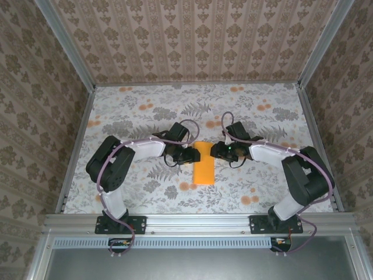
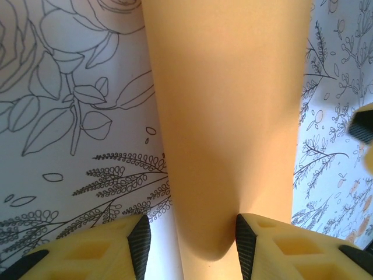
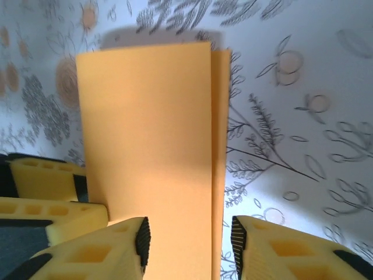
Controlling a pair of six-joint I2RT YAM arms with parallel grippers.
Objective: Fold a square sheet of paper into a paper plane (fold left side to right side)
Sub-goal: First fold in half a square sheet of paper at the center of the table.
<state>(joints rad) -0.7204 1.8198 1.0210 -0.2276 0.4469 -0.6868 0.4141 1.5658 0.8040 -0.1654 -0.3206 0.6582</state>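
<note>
The square sheet of paper (image 1: 204, 163) lies folded in half as a narrow bright orange rectangle in the middle of the floral cloth. In the right wrist view the upper layer of the paper (image 3: 145, 128) stops short of the lower one, leaving a thin strip along the right edge. My left gripper (image 1: 195, 155) is at the paper's left side, open, its jaws (image 2: 192, 248) straddling the paper (image 2: 227, 116) low over it. My right gripper (image 1: 214, 150) is at the right side, open, its jaws (image 3: 189, 239) spread over the paper's edge. Nothing is pinched.
The floral cloth (image 1: 145, 111) covers the table, ringed by aluminium rails (image 1: 198, 221) and patterned walls. The two grippers face each other closely across the paper; the left one's yellow fingers (image 3: 46, 192) show in the right wrist view.
</note>
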